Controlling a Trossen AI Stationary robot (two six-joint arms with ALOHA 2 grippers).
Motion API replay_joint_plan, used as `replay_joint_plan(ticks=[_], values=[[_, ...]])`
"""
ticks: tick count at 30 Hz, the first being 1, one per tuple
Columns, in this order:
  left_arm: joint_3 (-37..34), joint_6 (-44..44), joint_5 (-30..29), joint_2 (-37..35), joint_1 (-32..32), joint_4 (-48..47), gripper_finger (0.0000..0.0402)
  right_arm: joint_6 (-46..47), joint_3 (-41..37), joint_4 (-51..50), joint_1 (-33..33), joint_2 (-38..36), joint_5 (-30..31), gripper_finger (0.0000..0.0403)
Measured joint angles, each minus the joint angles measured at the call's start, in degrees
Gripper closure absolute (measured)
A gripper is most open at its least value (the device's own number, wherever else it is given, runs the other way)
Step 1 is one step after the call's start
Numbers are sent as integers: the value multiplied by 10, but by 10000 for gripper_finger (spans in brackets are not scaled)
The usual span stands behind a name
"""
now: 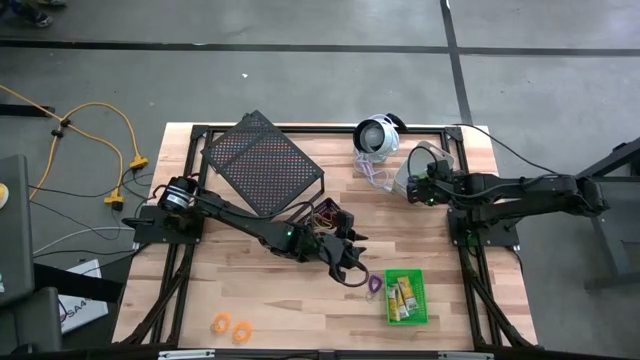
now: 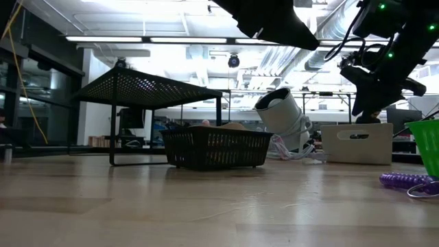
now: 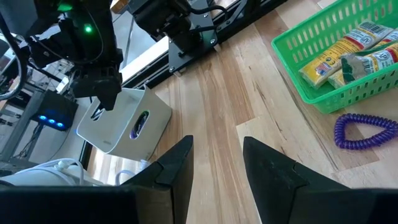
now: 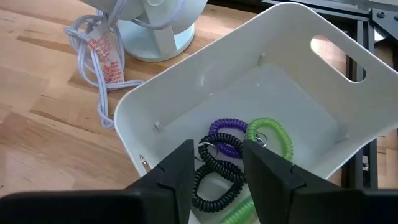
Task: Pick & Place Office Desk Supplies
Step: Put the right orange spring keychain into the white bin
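High view: surface (image 1: 300,290) of pale wood planks; my left arm reaches diagonally to its middle, left fingers (image 1: 352,266) just beside a purple coiled loop (image 1: 373,284). The green bin (image 1: 407,297) of plastic lattice lies next to that loop, holding yellow rectangular pieces (image 1: 399,296). Two orange loops (image 1: 231,327) lie near the front edge, well apart from the rest. My right fingers (image 1: 415,186) hang over the white bin (image 1: 428,162) at the back right.

Low view: black mesh basket (image 2: 216,147) stands on the surface in front of a large perforated rack (image 2: 147,89); a round white device (image 2: 280,113) leans behind it. The white bin shows as a smooth box, with my right arm above it.

Left wrist view: my left fingers are dark, flat and wedge-shaped, spread apart with bare wood between them and nothing gripped. The purple loop, a ribbed spiral, lies close to the green bin's wall.

Right wrist view: my right fingers stand parted over the white bin, holding nothing. Inside its smooth, rounded walls lie a purple coil (image 4: 225,138), a light green coil (image 4: 271,137) and a black coil (image 4: 216,177), overlapping one another. A white cord (image 4: 99,65) lies bunched on the wood outside.
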Motion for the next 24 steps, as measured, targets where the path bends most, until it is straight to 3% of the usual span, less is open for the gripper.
replay_joint_plan(ticks=[6,16,24], values=[[0,0,0,0,0,0,270,-42,0,78,9,0,-42,283],[0,-3,0,0,-1,-4,270,-122,0,282,90,10,-210,284],[0,-5,0,0,-9,-5,270,-121,0,322,168,60,-220,284]])
